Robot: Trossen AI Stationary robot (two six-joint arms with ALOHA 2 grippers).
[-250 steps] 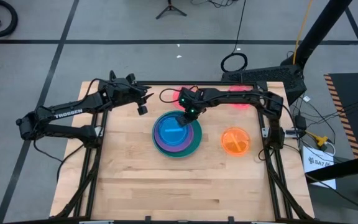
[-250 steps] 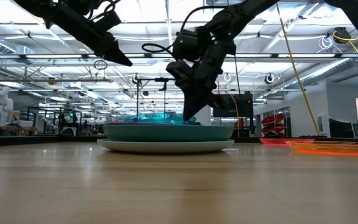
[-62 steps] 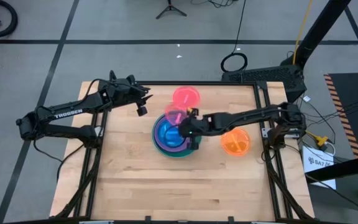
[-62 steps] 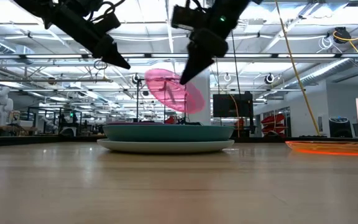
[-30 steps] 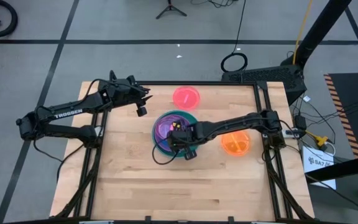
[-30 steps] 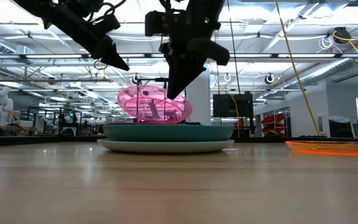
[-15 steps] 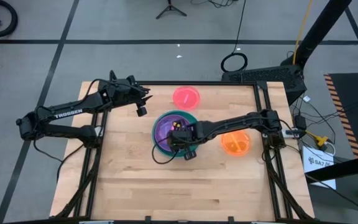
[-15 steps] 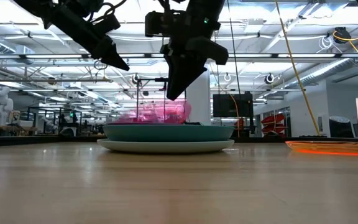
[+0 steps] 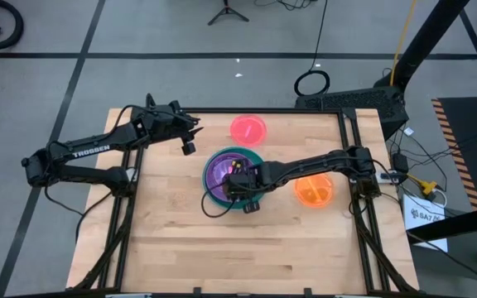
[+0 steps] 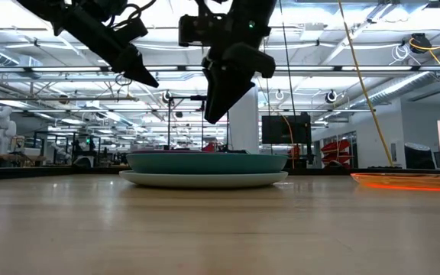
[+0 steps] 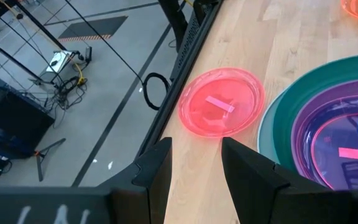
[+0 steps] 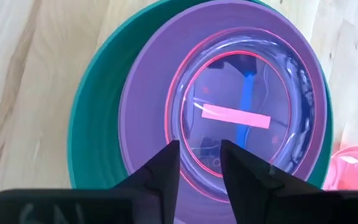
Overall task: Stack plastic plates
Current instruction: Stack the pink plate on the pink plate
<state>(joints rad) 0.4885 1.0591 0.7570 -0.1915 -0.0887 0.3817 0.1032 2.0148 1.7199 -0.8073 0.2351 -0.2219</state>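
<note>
Teal-rimmed plate stack (image 9: 232, 178) mid-tabletop, pink plate topmost; second pink plate (image 9: 248, 129) behind, orange plate (image 9: 314, 189) to its right.

Right end effector (image 9: 240, 184) at table centre, fingers parted, empty; left end effector (image 9: 192, 132) raised, open, far-left.

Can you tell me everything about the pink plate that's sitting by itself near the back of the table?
The pink plate is small, round and see-through, like shiny plastic, with a raised rim and a pale strip like a sticker in its middle. It lies flat, right way up, on the wooden table, close to the far edge. It sits beside the big stack of plates; whether they touch cannot be told. Nothing rests on it or holds it.
</note>
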